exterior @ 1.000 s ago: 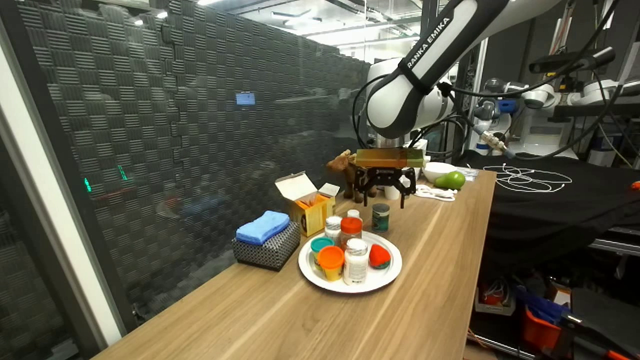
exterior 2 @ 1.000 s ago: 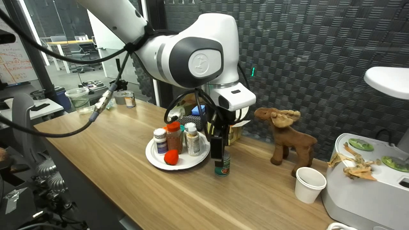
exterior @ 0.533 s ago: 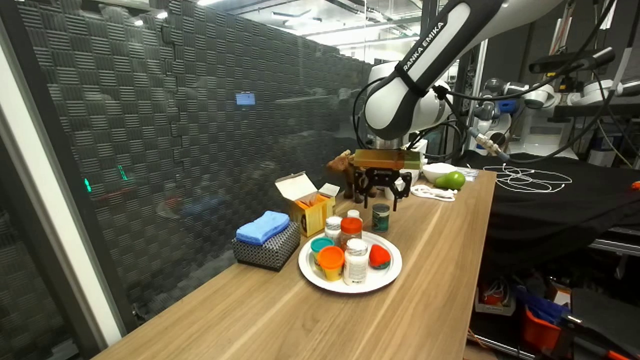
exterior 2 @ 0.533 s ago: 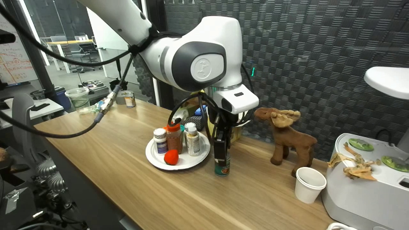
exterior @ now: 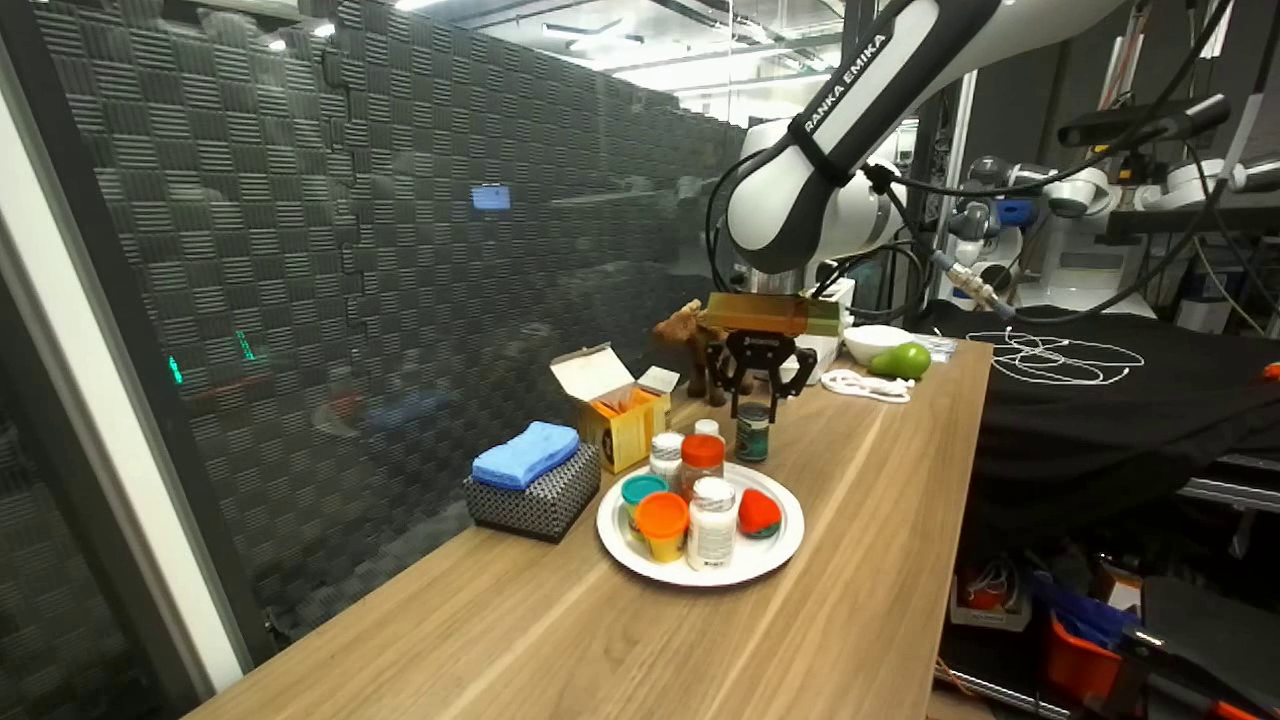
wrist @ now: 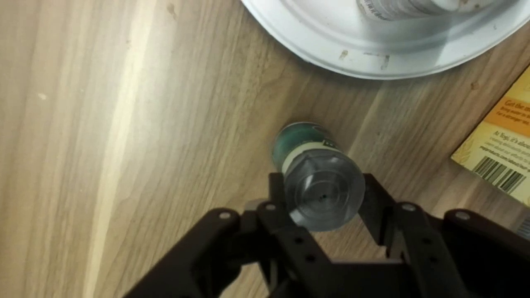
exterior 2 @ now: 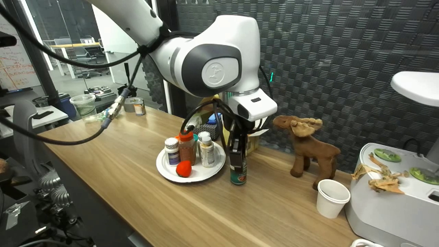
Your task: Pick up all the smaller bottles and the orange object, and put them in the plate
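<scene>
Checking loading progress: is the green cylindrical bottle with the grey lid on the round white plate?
No: in the wrist view, wooden tabletop shows between the green bottle and the white plate.

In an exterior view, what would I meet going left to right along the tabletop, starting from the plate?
White plate → dark-capped green bottle → brown toy moose → white paper cups → pale boxy appliance.

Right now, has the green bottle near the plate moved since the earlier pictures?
Yes, slightly: in an exterior view, the green bottle has shifted left, nearer the yellow box, which stands where it did.
</scene>
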Robot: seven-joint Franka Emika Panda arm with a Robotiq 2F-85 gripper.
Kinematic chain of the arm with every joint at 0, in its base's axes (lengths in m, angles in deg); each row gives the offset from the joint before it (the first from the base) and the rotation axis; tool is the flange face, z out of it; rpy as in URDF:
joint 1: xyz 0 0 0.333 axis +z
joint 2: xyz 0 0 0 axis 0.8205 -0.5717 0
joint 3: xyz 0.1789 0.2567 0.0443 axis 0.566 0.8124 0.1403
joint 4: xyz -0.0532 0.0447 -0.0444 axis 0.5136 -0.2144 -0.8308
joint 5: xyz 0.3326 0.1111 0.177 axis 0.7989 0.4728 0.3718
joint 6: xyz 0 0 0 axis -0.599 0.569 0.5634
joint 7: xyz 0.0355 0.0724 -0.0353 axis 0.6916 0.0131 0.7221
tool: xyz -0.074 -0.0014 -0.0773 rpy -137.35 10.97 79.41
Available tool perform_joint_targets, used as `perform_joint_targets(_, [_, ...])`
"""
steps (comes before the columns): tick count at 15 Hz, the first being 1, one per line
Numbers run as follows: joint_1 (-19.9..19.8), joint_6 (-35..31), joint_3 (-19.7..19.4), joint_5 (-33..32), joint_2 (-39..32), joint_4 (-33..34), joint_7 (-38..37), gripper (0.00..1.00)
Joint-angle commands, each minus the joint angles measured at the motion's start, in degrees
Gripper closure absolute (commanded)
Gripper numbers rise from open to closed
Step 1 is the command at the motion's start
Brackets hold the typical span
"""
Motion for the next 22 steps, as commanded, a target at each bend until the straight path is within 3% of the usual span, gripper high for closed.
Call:
perform_joint_targets(1, [2.63, -1.31, -0.71, -1.96, 6.78, -5.52, -1.56, 0.77])
perform_joint_targets(4, [4.23, -1.38, 0.29, -3.9, 10.05, -9.11, -1.63, 0.77])
perform_joint_targets(10, [4.79, -1.91, 5.07, -1.28, 10.5, -12.9, 1.32, 0.78])
perform_joint_targets(17, [3.95, -2.72, 6.12, 1.08, 11.29, -14.49, 2.42, 0.78])
perform_joint_targets(18, [3.98, -2.85, 6.07, 1.27, 11.3, -14.63, 2.59, 0.7])
perform_joint_targets(19, [4.12, -3.19, 5.88, 1.07, 11.4, -14.77, 2.27, 0.33])
perform_joint_targets(22, [4.26, -4.4, 5.39, 0.34, 12.05, -15.7, 1.47, 0.13])
